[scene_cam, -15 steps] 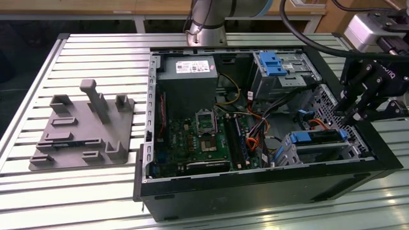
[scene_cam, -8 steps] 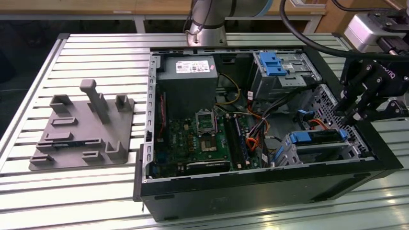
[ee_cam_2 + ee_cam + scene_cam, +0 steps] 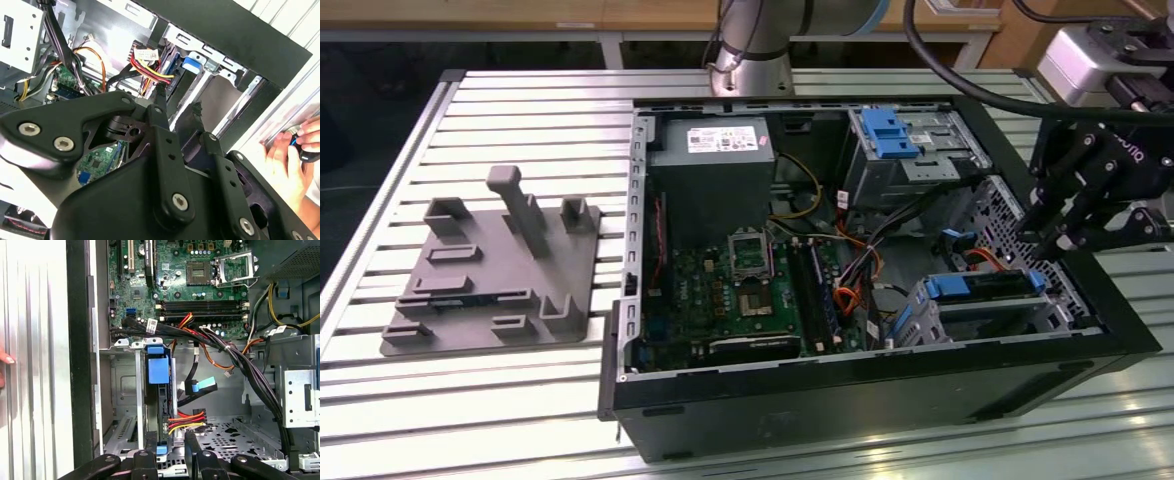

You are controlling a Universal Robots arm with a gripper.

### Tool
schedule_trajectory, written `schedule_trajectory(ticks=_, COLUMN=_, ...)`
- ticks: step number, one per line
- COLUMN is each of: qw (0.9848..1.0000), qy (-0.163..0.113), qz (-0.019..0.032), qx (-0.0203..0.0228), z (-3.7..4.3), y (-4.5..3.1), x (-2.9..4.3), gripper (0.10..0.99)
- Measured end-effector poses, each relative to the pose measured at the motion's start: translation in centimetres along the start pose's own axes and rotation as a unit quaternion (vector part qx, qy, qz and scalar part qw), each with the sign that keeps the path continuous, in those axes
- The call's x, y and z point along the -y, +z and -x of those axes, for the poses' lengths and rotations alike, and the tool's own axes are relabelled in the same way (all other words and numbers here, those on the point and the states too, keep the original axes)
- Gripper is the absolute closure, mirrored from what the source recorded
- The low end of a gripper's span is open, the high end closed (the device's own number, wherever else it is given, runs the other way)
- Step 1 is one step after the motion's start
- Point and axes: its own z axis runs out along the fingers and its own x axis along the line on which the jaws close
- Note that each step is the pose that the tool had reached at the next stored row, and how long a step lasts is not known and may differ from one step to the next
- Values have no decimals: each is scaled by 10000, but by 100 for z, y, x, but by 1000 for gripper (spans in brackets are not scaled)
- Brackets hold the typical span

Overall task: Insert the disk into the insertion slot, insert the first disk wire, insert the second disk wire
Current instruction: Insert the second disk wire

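Note:
The disk (image 3: pixel 983 286), silver in a bright blue carrier, sits inside the insertion slot (image 3: pixel 994 318), a grey perforated cage at the case's front corner on the exterior view's right. In the first wrist view the disk (image 3: pixel 159 371) stands edge-on in the insertion slot (image 3: pixel 139 405). A red, yellow and black wire bundle (image 3: pixel 187 419) reaches the disk's edge. A black cable with a blue tab (image 3: pixel 202 385) hangs loose beside it. My gripper (image 3: pixel 1063 238) hovers above the case's side wall, just over the disk. The gripper (image 3: pixel 178 106) is open and holds nothing.
The open computer case (image 3: pixel 854 395) lies on a slatted metal table (image 3: pixel 480 400). A taller grey cage with a blue latch (image 3: pixel 897 135) stands at the back. A grey fixture (image 3: pixel 494 275) rests on the exterior view's left. A person's hand (image 3: pixel 292 152) is on the table beside the case.

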Motion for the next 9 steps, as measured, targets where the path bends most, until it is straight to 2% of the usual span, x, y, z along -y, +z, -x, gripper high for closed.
schedule_trajectory(ticks=2, qw=9999, qy=2, qz=94, qx=-47, z=18, y=-10, x=3, gripper=729)
schedule_trajectory(ticks=4, qw=9998, qy=5, qz=155, qx=-118, z=54, y=-21, x=2, gripper=729)
schedule_trajectory(ticks=7, qw=9996, qy=9, qz=169, qx=-242, z=132, y=-21, x=-4, gripper=729)
schedule_trajectory(ticks=9, qw=9994, qy=6, qz=161, qx=-291, z=188, y=-17, x=-11, gripper=729)
